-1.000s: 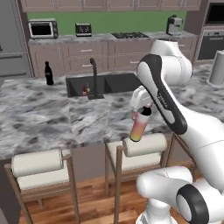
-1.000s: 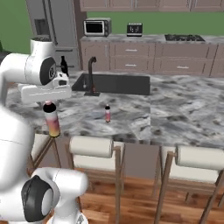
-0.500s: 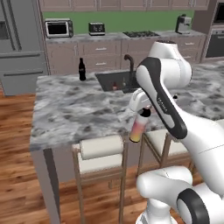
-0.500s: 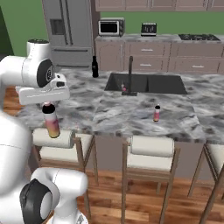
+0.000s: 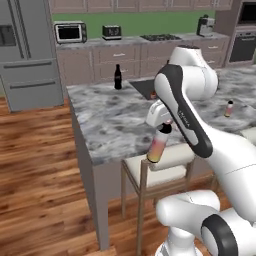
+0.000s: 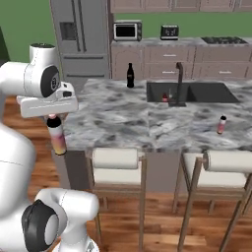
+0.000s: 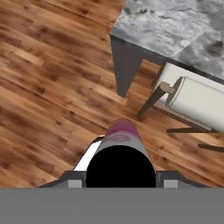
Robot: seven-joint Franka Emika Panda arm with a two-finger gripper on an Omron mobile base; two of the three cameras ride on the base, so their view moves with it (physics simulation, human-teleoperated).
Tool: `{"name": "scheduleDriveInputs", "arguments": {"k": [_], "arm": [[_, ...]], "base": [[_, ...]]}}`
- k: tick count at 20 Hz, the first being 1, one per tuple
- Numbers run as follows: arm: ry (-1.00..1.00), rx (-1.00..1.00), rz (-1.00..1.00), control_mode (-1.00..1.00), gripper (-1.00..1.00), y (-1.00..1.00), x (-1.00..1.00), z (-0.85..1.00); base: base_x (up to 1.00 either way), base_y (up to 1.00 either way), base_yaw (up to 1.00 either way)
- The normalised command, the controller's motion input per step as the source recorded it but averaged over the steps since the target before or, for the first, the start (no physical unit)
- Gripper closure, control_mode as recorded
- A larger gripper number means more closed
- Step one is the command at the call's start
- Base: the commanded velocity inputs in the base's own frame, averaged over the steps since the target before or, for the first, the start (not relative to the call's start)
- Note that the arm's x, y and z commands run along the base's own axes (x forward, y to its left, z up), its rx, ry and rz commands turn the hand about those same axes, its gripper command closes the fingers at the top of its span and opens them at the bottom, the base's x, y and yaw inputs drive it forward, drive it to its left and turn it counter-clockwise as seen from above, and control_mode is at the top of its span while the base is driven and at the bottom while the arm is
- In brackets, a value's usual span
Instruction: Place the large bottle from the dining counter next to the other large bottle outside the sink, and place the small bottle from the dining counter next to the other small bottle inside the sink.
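Hand view looked down the large bottle [image 7: 121,153], its dark cap nearest, the gripper [image 7: 120,178] clasping it above wood floor and 1 stool [image 7: 192,98]. Left base view showed that bottle [image 5: 158,144] hanging off the dining counter [image 5: 115,125] edge. Right base view added the small bottle [image 6: 222,124], the sink [image 6: 197,92] and the other large bottle [image 6: 130,76]. No writing was legible.
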Motion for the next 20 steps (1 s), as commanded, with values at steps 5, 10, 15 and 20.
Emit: {"name": "scheduleDriveInputs", "arguments": {"k": [5, 10, 15, 20], "arm": [[0.0, 0.0, 0.0, 1.0, 1.0, 0.0, 0.0, 0.0], [0.0, 0.0, 0.0, 1.0, 1.0, 0.0, 0.0, 0.0], [0.0, 0.0, 0.0, 1.0, 1.0, 0.0, 0.0, 0.0], [0.0, 0.0, 0.0, 1.0, 1.0, 0.0, 0.0, 0.0]], "base": [[0.23, 1.0, -0.32], [0.51, 1.0, -0.41], [0.64, 1.0, -0.47], [0.66, 1.0, -0.5]]}}
